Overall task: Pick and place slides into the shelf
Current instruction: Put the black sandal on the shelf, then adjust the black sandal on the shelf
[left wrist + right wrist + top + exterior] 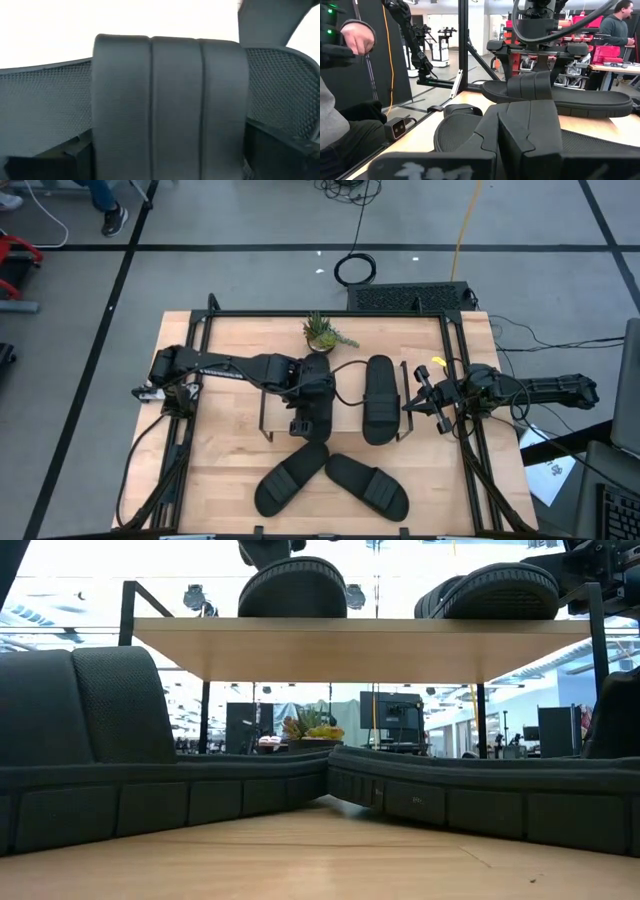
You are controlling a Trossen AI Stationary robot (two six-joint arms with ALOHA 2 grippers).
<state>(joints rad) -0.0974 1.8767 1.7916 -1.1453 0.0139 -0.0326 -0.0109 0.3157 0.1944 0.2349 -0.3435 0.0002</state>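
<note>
Two black slides lie sole-down on the shelf, a low rack with a light wood board. My left gripper hangs open over the left slide, pointing steeply down. Its fingers stand on either side of that slide's wide strap. The second shelf slide lies to the right. Two more slides rest on the table by its near edge, heels together. My right gripper waits shut at the shelf's right end. My left gripper straddles the strap of the left shelf slide from above, one finger on each side. I cannot tell whether the fingers touch the slide. The slide lies flat on the shelf board.
A small potted plant stands at the table's far edge behind the shelf. Black frame rails run along the table's sides. A person's hand shows beyond the table in the right wrist view. Bare wood lies left of the shelf.
</note>
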